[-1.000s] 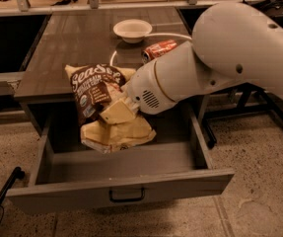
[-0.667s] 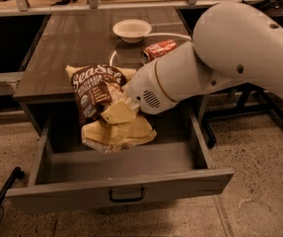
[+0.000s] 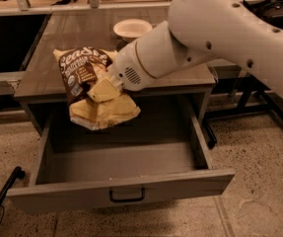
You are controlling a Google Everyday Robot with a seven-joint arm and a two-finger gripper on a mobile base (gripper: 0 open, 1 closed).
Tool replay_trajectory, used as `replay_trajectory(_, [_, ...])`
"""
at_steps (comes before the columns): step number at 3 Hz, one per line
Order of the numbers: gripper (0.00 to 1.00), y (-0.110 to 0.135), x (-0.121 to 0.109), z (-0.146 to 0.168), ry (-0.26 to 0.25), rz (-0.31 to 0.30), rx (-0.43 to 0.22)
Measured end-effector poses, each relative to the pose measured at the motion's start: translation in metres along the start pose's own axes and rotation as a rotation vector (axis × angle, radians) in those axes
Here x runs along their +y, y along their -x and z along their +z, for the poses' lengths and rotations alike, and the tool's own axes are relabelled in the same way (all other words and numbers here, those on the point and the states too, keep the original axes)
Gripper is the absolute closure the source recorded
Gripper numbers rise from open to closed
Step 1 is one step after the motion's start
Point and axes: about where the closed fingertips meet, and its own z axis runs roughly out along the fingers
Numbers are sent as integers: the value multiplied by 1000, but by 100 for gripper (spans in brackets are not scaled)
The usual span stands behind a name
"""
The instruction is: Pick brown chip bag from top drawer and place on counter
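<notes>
We see the smooth white arm (image 3: 220, 28) reaching down from the upper right, its rounded wrist angled leftward. The gripper (image 3: 103, 88) sits at the front edge of the glossy grey-brown worktop (image 3: 62, 38), its pale fingers (image 3: 101, 90) clamped on the brown chip bag (image 3: 82, 73). The crinkly bag, dark brown above and pale yellow below, hangs over the back of the open grey top drawer (image 3: 121, 191). The drawer's front carries a dark metal handle (image 3: 126, 196). A pale round bowl (image 3: 132, 28) stands farther back.
</notes>
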Motion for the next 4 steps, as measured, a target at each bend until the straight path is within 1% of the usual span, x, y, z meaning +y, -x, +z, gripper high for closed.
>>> replay_trajectory(1, [100, 37, -34, 20, -29, -39, -21])
replay_trajectory(2, [100, 66, -64, 44, -69, -45, -30])
replay_trajectory(3, [100, 83, -88, 69, -108, -24, -20])
replay_trajectory(4, [82, 89, -110, 89, -137, 16, -14])
